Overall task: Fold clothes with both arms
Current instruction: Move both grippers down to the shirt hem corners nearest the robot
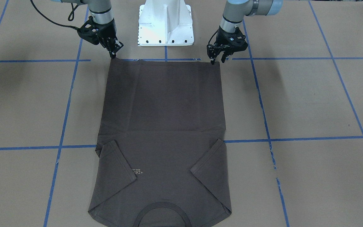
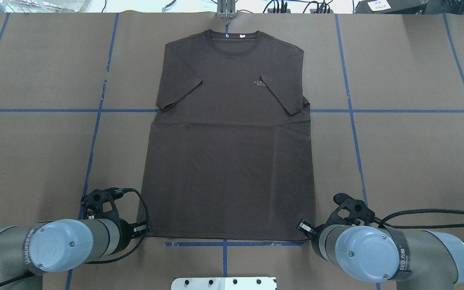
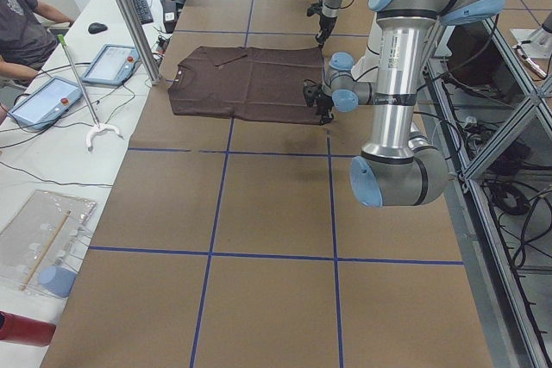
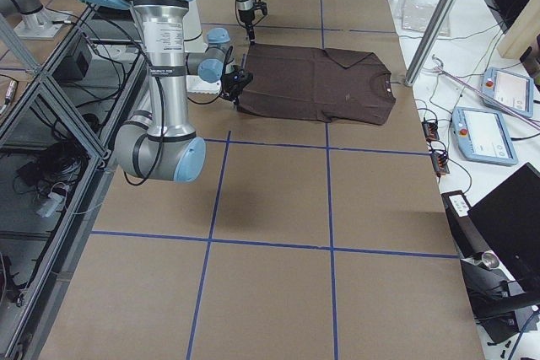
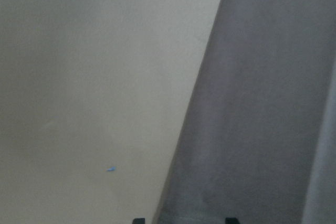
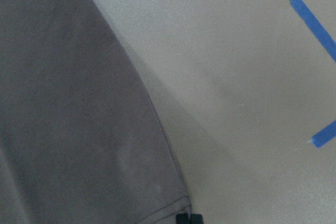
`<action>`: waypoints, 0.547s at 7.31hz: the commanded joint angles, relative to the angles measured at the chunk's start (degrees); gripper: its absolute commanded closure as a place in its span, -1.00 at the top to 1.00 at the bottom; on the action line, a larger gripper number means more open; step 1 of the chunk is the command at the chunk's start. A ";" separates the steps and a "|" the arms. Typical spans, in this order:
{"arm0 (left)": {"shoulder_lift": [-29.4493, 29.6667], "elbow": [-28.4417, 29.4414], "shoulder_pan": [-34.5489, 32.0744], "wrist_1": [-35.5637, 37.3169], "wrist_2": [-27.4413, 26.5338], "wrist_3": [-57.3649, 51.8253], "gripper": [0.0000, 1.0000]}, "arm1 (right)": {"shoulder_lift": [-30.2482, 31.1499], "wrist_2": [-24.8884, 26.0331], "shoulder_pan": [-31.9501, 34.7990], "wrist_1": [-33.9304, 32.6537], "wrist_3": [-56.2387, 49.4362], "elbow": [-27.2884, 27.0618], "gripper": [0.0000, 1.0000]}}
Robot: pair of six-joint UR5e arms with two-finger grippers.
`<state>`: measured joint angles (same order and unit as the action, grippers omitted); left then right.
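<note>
The dark grey-brown T-shirt lies flat and face up on the brown table, both sleeves folded in over the chest and the collar at the far end from the robot. My left gripper is open at the hem's left corner, and in the left wrist view its fingertips stand apart on either side of the shirt's side edge. My right gripper is down on the other hem corner. The right wrist view shows its tips pressed together right at that corner of the cloth.
The white pedestal stands just behind the hem between the two arms. Blue tape lines grid the brown table. A person sits beside tablets at the side bench beyond the collar end.
</note>
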<state>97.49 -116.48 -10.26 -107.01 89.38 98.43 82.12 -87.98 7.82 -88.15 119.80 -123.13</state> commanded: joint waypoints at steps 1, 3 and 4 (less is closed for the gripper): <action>0.24 0.47 0.50 0.04 0.00 0.01 0.04 | -0.03 -0.09 0.00 0.00 0.00 0.00 -1.00; 0.07 0.47 0.41 0.04 0.00 0.01 -0.32 | 0.15 -0.09 0.09 0.00 0.00 0.00 -1.00; -0.19 0.64 0.41 0.04 0.00 -0.08 -0.39 | 0.06 -0.09 0.00 0.00 0.00 0.00 -1.00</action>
<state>97.55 -115.97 -9.84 -106.96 89.38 98.42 82.20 -88.06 7.86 -88.15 119.79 -123.13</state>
